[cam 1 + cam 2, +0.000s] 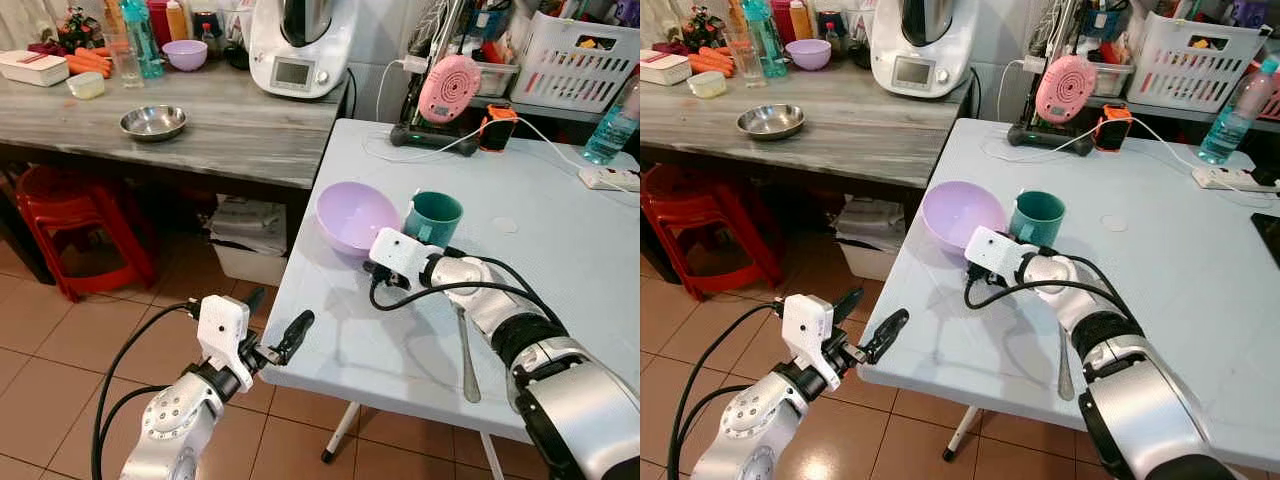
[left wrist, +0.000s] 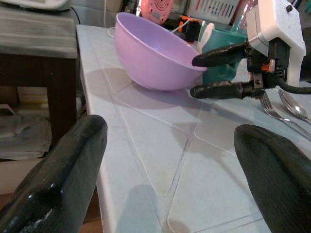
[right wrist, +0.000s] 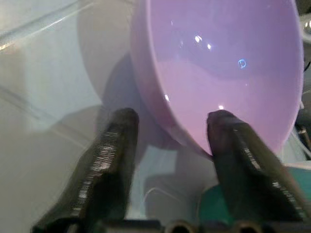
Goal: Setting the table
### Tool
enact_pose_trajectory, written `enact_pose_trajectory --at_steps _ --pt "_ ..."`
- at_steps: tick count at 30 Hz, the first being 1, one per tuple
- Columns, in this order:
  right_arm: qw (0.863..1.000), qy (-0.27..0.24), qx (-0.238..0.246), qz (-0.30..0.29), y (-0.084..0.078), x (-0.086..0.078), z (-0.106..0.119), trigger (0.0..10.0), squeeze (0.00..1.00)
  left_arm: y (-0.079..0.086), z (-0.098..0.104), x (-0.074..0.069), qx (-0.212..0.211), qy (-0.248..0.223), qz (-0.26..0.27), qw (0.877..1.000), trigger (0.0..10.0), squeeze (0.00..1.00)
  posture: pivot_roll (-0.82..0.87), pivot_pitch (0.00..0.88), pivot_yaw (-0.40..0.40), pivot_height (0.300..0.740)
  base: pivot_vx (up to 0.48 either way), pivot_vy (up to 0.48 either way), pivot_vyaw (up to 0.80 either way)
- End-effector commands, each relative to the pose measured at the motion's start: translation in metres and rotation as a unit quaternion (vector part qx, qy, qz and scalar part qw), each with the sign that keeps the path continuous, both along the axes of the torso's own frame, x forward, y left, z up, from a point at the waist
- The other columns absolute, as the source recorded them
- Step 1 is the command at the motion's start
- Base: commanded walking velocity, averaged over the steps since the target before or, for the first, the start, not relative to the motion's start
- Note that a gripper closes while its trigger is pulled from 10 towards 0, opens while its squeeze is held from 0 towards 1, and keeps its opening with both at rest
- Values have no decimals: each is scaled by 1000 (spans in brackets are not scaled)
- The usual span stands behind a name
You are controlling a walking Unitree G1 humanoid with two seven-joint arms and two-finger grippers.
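While the right gripper (image 3: 170,145) sits with fingers parted at the rim of the lilac plastic bowl (image 1: 355,215), one finger should slip inside. Pinching the wall squarely seems wise, clear of the teal mug (image 1: 433,217). Off the table's edge, the left gripper (image 1: 278,330) hangs wide and empty.

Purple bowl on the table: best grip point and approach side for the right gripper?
Probably the near rim of the purple bowl. It sits upright and open, with a thin lip suited to a pinch. Come from the robot's side, where the right gripper is already open astride the rim; the teal cup crowds its right.

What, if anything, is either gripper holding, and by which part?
Nothing is held. The right gripper has its jaws open astride the purple bowl's rim; the left gripper is open off the table edge.
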State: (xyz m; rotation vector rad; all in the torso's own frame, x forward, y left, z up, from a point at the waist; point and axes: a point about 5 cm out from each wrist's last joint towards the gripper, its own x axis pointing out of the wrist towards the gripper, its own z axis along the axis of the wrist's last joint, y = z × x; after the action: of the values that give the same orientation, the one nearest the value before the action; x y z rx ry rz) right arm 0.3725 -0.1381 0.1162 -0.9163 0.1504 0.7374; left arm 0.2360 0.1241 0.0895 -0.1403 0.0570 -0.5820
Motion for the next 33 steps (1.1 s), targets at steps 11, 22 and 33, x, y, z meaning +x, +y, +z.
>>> enact_pose_trajectory --at_steps 11,22,33 --pt "999 -23 -26 3 -4 3 6 0 0 -2 3 4 13 -4 0 1000 10000 0 139 0 -33 740 0 0 0" --pt "999 -34 -38 15 -3 3 6 0 0 -3 3 5 16 -4 3 1000 10000 0 140 0 -36 740 0 0 0" --pt "997 -56 -36 34 -3 2 11 0 0 -2 6 7 12 -12 -12 1000 10000 0 135 0 -25 740 0 0 0"
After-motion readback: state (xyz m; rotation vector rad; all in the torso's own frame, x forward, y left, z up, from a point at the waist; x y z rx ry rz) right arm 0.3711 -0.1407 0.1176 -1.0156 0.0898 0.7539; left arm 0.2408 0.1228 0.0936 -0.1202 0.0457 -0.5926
